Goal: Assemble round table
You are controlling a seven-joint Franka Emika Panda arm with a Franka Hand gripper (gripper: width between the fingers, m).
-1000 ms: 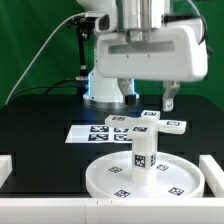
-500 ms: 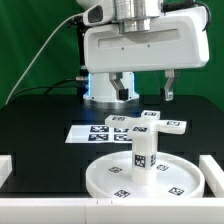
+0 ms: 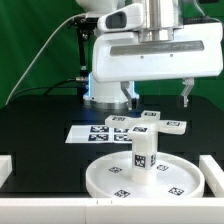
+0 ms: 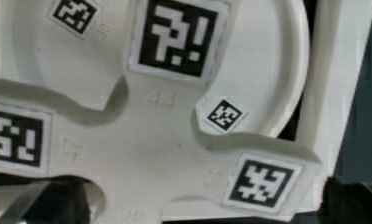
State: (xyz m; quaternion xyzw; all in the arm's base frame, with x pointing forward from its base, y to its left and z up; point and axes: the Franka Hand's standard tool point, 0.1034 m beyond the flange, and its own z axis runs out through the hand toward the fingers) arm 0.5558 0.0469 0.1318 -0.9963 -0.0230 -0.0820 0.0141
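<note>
Item: post (image 3: 143, 156), upright in the disc (image 3: 150, 182), near edge of counter (image 3: 40, 125). Item: cross (image 3: 150, 123), flat on top of the post, long axis running left-right in the exterior view. My claw (image 3: 155, 98) hangs released above the cross, holding nothing.

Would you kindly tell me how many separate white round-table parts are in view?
3: the round disc at front, the post upright on it, and the cross-shaped piece on top of the post, partly over the marker board. None seems hidden.
</note>
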